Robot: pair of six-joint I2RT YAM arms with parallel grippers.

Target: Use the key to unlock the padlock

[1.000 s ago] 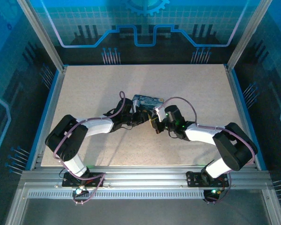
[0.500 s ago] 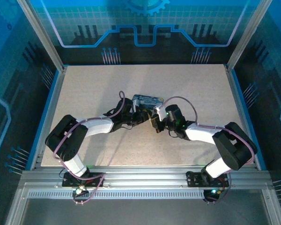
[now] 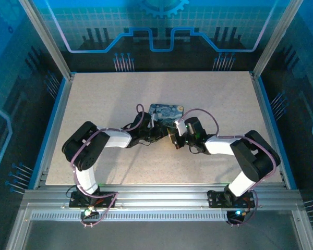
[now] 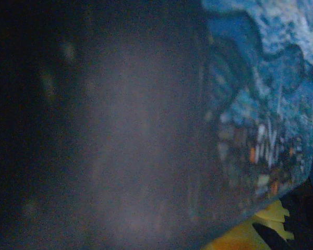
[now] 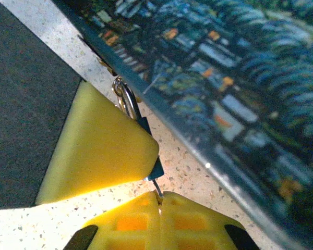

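Two arms, meeting just below the painted tin [image 3: 166, 110] on the speckled bench [image 3: 94, 104].

Item 1, tin: blue, night-sky painting on the lid, lying flat; its near edge runs diagonally through the right wrist view.

Item 2, right hand [image 5: 160, 200]: at the tin's near edge, yellow fingertips pressed together, pinching a thin sliver of metal at their seam.

Item 3, key [image 5: 156, 187]: the pinched sliver, standing up from the fingertips towards the tin's edge, just beside it, with the small dark padlock [image 5: 122, 94] at its far end.

Item 4, yellow wedge-shaped pad [image 5: 101, 151]: the left hand's fingertip, against the padlock's body on the side away from the tin.

Item 5, left hand [image 3: 157, 130]: close against the tin's near left corner; its wrist view is blurred, so its opening cannot be told.

Item 6, padlock: small and dark, with a silvery shackle, by the tin's edge; its body is partly covered by the wedge.
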